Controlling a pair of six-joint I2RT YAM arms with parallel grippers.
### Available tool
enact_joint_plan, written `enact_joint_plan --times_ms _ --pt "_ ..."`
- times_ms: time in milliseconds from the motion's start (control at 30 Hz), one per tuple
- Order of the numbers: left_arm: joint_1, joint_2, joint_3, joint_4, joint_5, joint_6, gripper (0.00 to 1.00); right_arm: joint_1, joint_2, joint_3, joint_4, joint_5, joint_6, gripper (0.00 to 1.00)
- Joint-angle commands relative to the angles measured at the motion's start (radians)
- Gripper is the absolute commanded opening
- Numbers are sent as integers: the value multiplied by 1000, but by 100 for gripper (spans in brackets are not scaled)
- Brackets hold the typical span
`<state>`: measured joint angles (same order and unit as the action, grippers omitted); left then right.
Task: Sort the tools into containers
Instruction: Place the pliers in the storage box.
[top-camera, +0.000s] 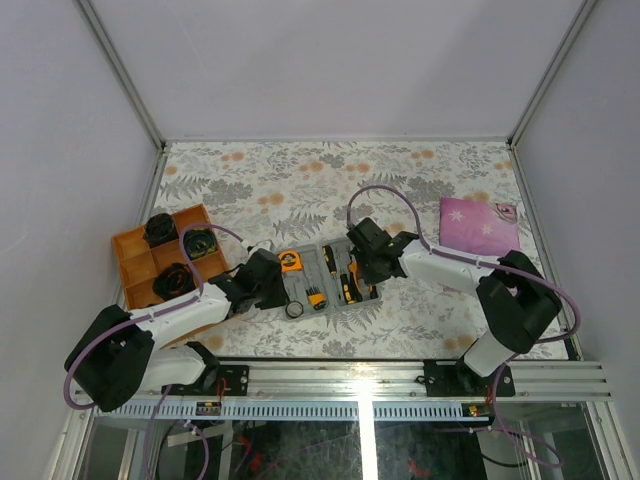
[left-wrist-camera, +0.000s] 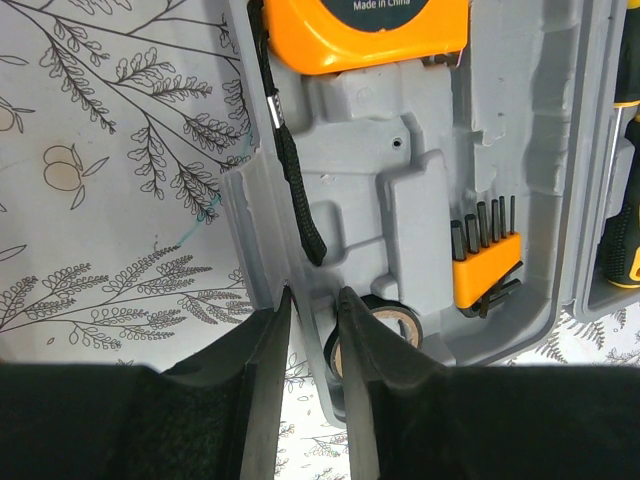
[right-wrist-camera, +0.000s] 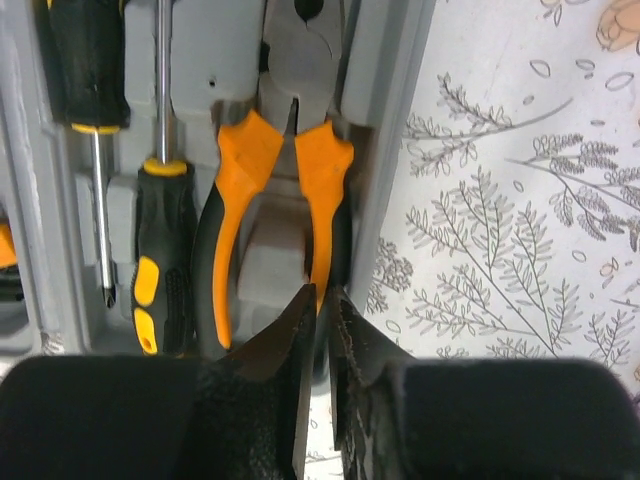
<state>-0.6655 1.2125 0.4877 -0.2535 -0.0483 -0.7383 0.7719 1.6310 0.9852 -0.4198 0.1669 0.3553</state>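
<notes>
Right wrist view, right gripper (right-wrist-camera: 320, 295): fingers almost pressed together with a thin slit between them; the tips are at the end of the pliers' outer handle, against the case wall. I cannot tell whether they pinch it.
Left wrist view, left gripper (left-wrist-camera: 314, 292): fingers a little apart, one outside the case wall and one inside, beside the tape ring. I cannot tell whether they clamp the wall.
Pliers (right-wrist-camera: 270, 170): orange-and-black handles, lying in their recess with the jaws pointing away from the camera.
Screwdriver (right-wrist-camera: 165, 260): black-and-yellow handle, seated just beside the pliers; a second screwdriver (right-wrist-camera: 85, 60) lies head to tail with it.
Tape ring (left-wrist-camera: 385, 325): small and black, in the near corner of the case's left half.
Bit set (left-wrist-camera: 485, 260): black bits in an orange holder, near the ring.
Tape measure (left-wrist-camera: 370, 30): orange, in the far recess of the same half, its black strap (left-wrist-camera: 295, 180) trailing along the wall.
Tool case (top-camera: 325, 248): grey, lying open between the grippers, toward the table's near edge.
Table (top-camera: 300, 180): covered in a floral cloth.
Orange tray (top-camera: 125, 250): divided, near the left edge, holding dark items.
Purple cloth (top-camera: 478, 225): star-patterned, near the right edge.
</notes>
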Motion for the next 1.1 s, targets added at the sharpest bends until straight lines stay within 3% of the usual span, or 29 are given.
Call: enact_joint_plan --times_ms 0,133,533,1067 --pt "4 7 -1 26 2 8 23 4 -105 -26 33 1 6 17" --pt "4 5 2 24 2 7 23 5 -158 -15 65 -44 15 19" --pt "4 7 0 25 7 8 23 4 -77 -15 116 -237 42 22" --pt "4 11 -1 29 4 11 23 5 5 21 79 -163 48 23"
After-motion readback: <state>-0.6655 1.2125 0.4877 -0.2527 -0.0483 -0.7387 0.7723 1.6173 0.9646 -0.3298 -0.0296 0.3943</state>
